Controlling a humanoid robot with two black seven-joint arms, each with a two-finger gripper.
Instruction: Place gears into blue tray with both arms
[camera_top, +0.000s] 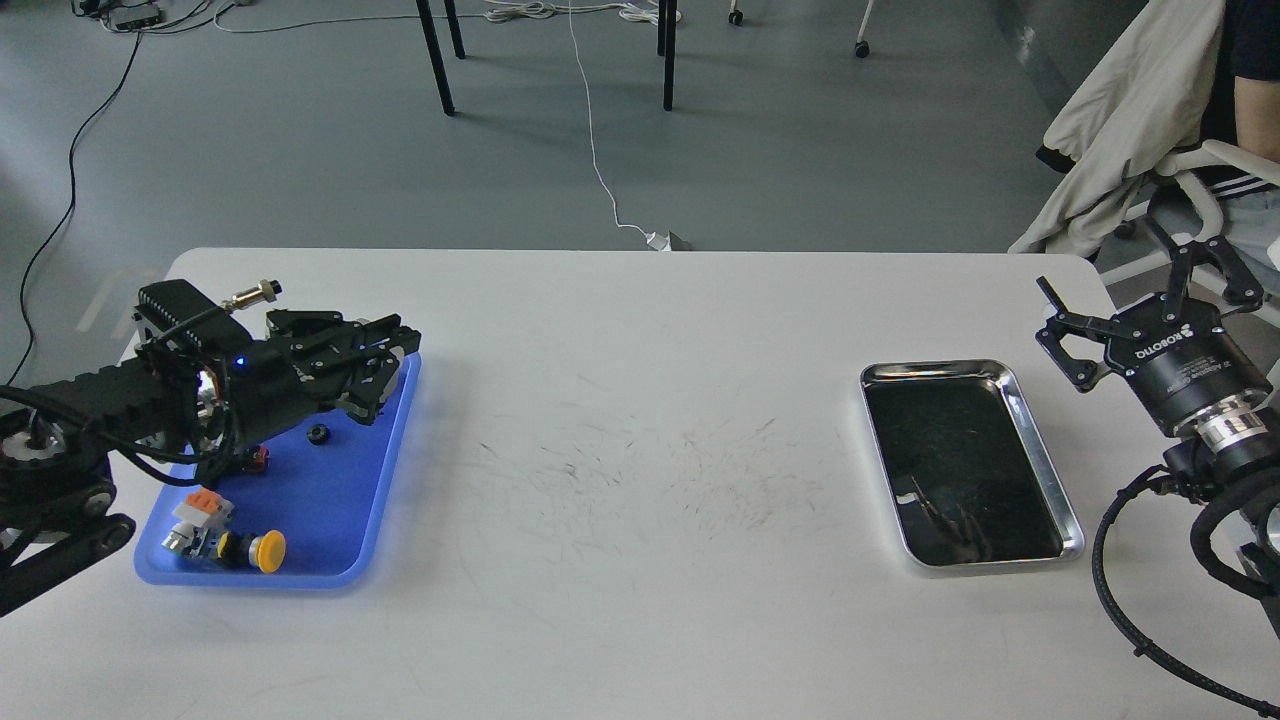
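The blue tray lies at the table's left. One gear, a tiny black toothed ring, rests on its floor. My left gripper hovers over the tray's far right corner, high above its floor, with its fingers drawn together. The gear it closed on at the table is hidden between them. My right gripper, marked ROBOTIQ, hangs open and empty past the table's right edge.
Push-button switches lie in the blue tray, among them a yellow-capped one and an orange-and-white one; others are hidden under my left arm. A shiny steel tray with a dark bottom sits at the right. A chair with a jacket stands beyond it.
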